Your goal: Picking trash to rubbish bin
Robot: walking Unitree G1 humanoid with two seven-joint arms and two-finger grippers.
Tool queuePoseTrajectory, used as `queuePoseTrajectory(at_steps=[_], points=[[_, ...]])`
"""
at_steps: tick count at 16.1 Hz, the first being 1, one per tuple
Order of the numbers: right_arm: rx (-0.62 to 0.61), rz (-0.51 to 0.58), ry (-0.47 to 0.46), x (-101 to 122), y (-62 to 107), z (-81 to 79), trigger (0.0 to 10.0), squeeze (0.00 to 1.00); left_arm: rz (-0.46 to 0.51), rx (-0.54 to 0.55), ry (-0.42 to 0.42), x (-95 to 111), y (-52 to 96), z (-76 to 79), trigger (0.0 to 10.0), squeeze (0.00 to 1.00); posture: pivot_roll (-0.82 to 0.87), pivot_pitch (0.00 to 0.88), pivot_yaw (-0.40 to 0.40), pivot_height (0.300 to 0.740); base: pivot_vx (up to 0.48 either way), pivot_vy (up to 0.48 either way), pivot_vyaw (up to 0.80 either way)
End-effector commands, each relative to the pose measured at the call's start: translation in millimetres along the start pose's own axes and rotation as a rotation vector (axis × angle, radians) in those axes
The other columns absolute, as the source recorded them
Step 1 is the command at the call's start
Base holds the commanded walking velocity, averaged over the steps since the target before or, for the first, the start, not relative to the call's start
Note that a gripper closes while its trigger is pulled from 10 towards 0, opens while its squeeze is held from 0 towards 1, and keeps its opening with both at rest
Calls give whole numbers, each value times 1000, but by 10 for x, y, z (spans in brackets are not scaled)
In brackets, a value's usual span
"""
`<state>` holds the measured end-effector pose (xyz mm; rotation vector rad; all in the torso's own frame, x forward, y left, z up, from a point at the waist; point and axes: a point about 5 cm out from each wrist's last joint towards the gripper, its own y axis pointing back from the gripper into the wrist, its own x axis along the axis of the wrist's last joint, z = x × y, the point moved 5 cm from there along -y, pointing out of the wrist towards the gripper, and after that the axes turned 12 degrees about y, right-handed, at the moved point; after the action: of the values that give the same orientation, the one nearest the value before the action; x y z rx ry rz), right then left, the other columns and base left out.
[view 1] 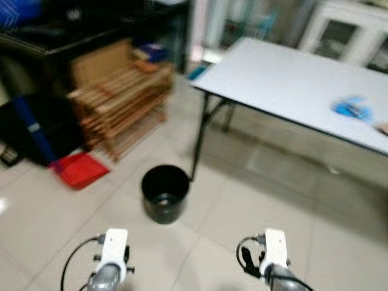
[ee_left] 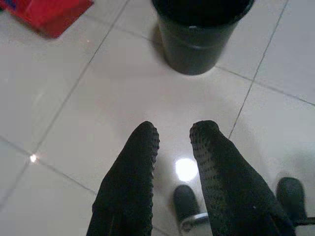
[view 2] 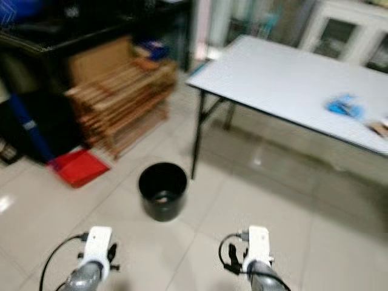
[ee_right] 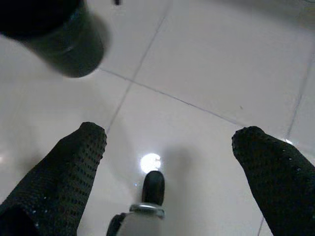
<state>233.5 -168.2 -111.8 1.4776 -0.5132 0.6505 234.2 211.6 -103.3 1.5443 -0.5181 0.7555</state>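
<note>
A black round rubbish bin stands on the tiled floor just ahead, beside the leg of a white table. Something small and pale lies in its bottom. A blue crumpled piece of trash lies on the table at the far right. My left gripper hangs over the floor short of the bin, open by a narrow gap and holding nothing. My right gripper is open wide and holds nothing, with the bin off to its side. Both arms are low in front of me.
A red dustpan lies on the floor at the left, next to a stack of wooden racks and dark furniture. A white cabinet stands behind the table. The table's black legs rise just beyond the bin.
</note>
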Motion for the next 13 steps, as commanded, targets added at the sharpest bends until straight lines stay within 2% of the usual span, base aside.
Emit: queuePoseTrajectory(at_steps=[1,13], points=[[-15,-17,-6,-43,11,62,10000,0,16,-9,13,52,-16,75,10000,0,8,49,-83,740,0,0,-788],[-1,-35,-6,-70,10,34,10000,0,42,13,25,114,-23,25,10000,0,4,49,-79,740,0,0,-777]])
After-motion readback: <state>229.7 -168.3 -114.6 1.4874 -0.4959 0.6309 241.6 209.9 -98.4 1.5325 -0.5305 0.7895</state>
